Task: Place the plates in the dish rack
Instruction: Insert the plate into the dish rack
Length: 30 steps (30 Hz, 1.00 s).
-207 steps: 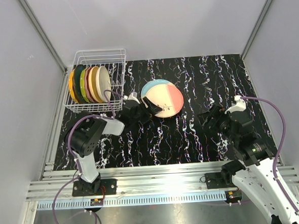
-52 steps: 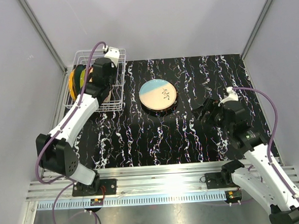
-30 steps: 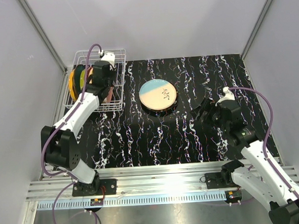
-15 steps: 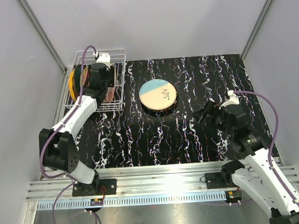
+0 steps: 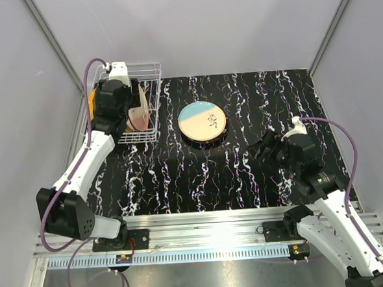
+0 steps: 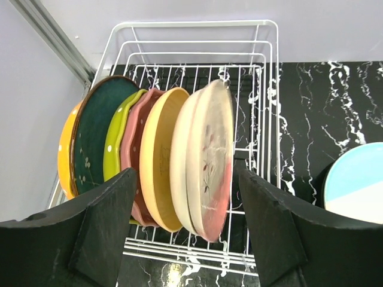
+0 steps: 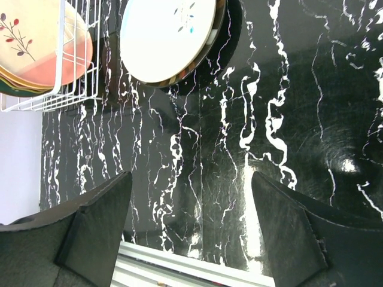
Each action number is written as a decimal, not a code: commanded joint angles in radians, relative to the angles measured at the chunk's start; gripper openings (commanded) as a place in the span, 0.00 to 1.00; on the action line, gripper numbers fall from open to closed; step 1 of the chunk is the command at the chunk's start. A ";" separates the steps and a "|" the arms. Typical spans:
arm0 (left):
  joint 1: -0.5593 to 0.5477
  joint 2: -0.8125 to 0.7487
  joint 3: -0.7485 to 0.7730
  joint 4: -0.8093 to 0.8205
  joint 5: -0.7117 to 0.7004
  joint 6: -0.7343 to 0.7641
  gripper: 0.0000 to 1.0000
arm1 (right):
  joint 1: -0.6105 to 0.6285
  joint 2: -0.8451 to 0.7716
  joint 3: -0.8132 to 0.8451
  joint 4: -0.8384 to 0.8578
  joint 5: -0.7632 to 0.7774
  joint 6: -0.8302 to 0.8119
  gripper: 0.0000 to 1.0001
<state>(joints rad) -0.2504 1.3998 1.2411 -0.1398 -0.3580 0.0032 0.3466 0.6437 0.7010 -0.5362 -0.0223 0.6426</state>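
At the far left corner of the work surface stands the dish rack (image 5: pixel 151 97), a white wire basket that sits on the left edge of the mat (image 5: pixel 246 179).

1. Left gripper (image 6: pixel 184 170): I hold it above the rack. Its jaws are spread wide, one finger on each side of the right-hand plates, and they touch no plate.
2. Right gripper (image 7: pixel 191 174): I hold it over bare mat on the right side. Its jaws are apart with nothing between them.

Rack contents, standing on edge, left to right in the left wrist view:
- orange plate (image 6: pixel 64 156)
- dark green plate (image 6: pixel 96 134) with pale dots
- lime plate (image 6: pixel 112 152)
- pink scalloped plate (image 6: pixel 133 134)
- yellow plate (image 6: pixel 157 161)
- white plate (image 6: pixel 181 149)
- cream-and-pink plate (image 6: pixel 212 164), which carries a painted sprig.

Outside the rack, a blue-and-cream plate (image 5: pixel 202 120) lies flat on the mat just right of the basket. It also bears a small sprig motif, and a dark rim shows beneath it.

Markings: any lettering on the arms is too small to read.

Surface and room: the mat is black with white marble veining. Plain grey walls (image 5: pixel 191 26) enclose the cell, with metal posts (image 5: pixel 55 44) at the corners. A slotted aluminium rail (image 5: pixel 209 222) runs along the near edge.
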 commanded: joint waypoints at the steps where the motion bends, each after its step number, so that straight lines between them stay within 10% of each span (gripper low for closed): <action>1: 0.008 -0.038 -0.028 0.025 0.025 -0.017 0.73 | 0.002 0.023 0.043 0.013 -0.037 0.028 0.87; 12: -0.027 -0.176 -0.069 -0.024 0.261 -0.222 0.76 | 0.002 0.117 0.015 0.076 -0.033 0.057 0.84; 20: -0.058 -0.387 -0.268 -0.023 0.274 -0.253 0.99 | 0.002 0.419 0.099 0.219 -0.037 0.022 0.73; 30: -0.121 -0.437 -0.319 0.009 0.223 -0.246 0.99 | 0.003 0.864 0.422 0.223 -0.007 -0.052 0.54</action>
<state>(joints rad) -0.3710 0.9703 0.9218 -0.1848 -0.1169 -0.2359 0.3466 1.4387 1.0317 -0.3527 -0.0448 0.6273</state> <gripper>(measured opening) 0.987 0.559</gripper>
